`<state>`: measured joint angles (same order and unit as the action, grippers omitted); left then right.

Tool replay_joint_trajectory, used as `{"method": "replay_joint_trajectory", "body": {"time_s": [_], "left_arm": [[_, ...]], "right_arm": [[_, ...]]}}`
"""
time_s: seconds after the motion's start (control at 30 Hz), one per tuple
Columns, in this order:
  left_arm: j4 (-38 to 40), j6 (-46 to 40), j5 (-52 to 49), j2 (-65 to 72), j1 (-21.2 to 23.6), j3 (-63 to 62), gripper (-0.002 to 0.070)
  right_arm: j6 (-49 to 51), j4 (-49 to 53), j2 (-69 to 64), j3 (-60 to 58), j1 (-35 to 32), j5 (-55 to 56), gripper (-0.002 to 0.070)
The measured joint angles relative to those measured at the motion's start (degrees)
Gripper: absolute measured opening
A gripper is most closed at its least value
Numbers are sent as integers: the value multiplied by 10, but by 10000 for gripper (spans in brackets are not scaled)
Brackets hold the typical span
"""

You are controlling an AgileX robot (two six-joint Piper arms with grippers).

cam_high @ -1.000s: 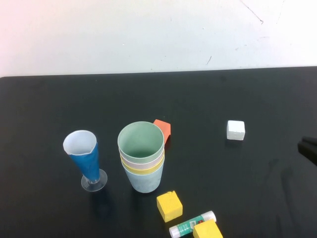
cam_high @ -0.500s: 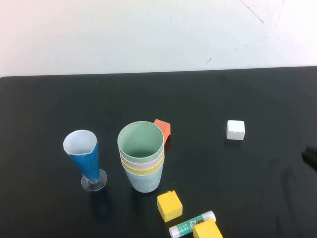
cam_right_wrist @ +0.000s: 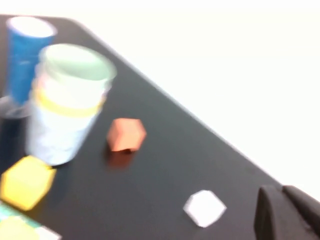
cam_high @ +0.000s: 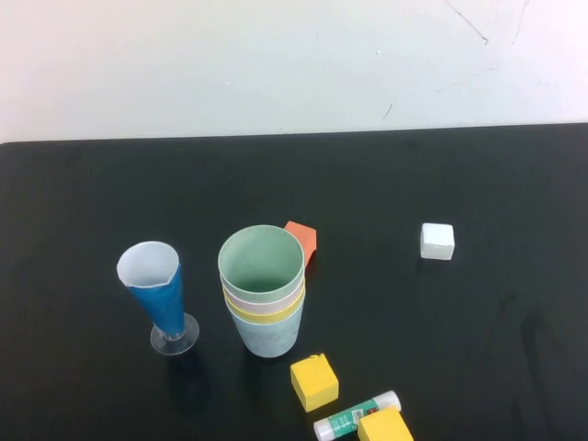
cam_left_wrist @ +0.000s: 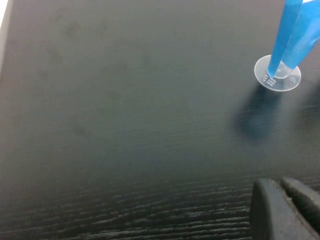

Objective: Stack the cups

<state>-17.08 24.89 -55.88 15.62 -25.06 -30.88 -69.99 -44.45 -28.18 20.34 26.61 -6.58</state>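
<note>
The cups (cam_high: 263, 294) stand nested in one upright stack near the table's middle: green (cam_high: 261, 262) innermost on top, then pink and yellow rims, light blue (cam_high: 267, 336) outermost. The right wrist view shows the same stack of cups (cam_right_wrist: 67, 105). Neither arm shows in the high view. My left gripper (cam_left_wrist: 283, 200) is shut and empty, low over bare table on the robot's left. My right gripper (cam_right_wrist: 284, 206) is shut and empty, off to the right of the stack.
A blue-and-white conical glass (cam_high: 158, 296) on a clear foot (cam_left_wrist: 277, 73) stands left of the stack. An orange block (cam_high: 301, 239) sits behind it, a white block (cam_high: 437, 241) to the right, two yellow blocks (cam_high: 314, 381) and a glue stick (cam_high: 356, 414) in front.
The right arm's dark tip, seen at the right edge of the high view a second ago, has withdrawn out of that view. The cups and blocks have not moved.
</note>
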Motion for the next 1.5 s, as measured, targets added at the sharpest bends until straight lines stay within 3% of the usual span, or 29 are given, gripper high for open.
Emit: {"method": "replay_joint_trajectory", "body": {"time_s": [0.2, 0.37, 0.6, 0.7, 1.03, 1.5], "left_arm": [[0, 0, -2, 0, 0, 0, -1], [0, 0, -2, 0, 0, 0, -1], [0, 0, -2, 0, 0, 0, -1], [0, 0, -2, 0, 0, 0, -1], [0, 0, -2, 0, 0, 0, -1], [0, 0, -2, 0, 0, 0, -1]], "right_arm": [[174, 139, 126, -26, -133, -43, -1], [302, 219, 220, -83, -231, -16, -1], [623, 452, 287, -193, -269, -13, -1], [692, 509, 289, -217, -269, -32, -1], [671, 533, 289, -219, -216, -116, -1], [675, 529, 290, -217, -213, -131, -1]]}}
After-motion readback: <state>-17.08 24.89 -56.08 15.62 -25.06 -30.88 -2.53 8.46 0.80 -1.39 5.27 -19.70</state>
